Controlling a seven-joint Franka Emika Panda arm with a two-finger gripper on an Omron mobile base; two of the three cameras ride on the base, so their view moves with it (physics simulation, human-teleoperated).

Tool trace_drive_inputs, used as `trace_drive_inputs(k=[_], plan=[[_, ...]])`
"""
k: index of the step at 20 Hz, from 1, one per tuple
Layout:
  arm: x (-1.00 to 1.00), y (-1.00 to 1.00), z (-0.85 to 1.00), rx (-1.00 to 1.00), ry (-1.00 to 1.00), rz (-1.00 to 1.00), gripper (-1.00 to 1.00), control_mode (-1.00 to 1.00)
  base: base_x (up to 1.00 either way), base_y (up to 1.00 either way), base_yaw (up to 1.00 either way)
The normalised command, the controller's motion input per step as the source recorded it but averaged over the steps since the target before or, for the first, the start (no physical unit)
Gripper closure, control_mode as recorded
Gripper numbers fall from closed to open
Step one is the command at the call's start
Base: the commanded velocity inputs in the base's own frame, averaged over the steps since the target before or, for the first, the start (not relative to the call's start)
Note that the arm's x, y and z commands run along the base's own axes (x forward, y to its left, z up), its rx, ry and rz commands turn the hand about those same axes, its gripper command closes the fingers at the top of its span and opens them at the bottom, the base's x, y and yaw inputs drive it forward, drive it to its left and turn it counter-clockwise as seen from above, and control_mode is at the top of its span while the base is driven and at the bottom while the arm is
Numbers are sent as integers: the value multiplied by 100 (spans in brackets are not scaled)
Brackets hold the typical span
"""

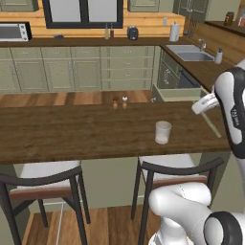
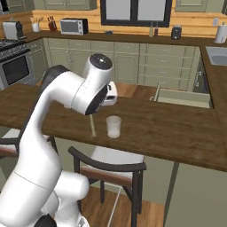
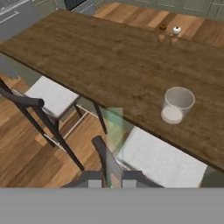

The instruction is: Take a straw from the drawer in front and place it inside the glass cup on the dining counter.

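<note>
The glass cup (image 1: 162,132) stands upright and empty on the dark wood dining counter (image 1: 72,131), near its front edge. My gripper (image 1: 205,110) hovers over the counter's right end, to the right of the cup, shut on the straw (image 1: 213,126). The thin pale straw slants down from the jaws toward the counter top. In the hand view the straw (image 3: 113,131) runs up from between my fingertips (image 3: 94,181), and the cup (image 3: 177,105) sits to the upper right. The sage-green drawer (image 1: 179,94) stands pulled open beyond the counter. From the right base, my arm hides the hand, and the straw (image 2: 92,126) hangs just left of the cup (image 2: 113,127).
Two dark-framed chairs (image 1: 52,184) (image 1: 174,174) with pale seats tuck under the counter's near side. Small salt and pepper shakers (image 1: 119,102) stand at its far edge. A sink (image 1: 189,52) and cabinets line the back and right walls.
</note>
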Motion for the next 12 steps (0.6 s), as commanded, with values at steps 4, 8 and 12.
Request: trace_drive_inputs(k=[4, 8, 12], plan=[[49, 4, 1, 9, -25, 12, 100, -100, 0, 0, 0], [60, 11, 0, 8, -15, 8, 100, -100, 0, 0, 0], [67, 25, -11, 6, -4, 5, 100, -100, 0, 0, 0]])
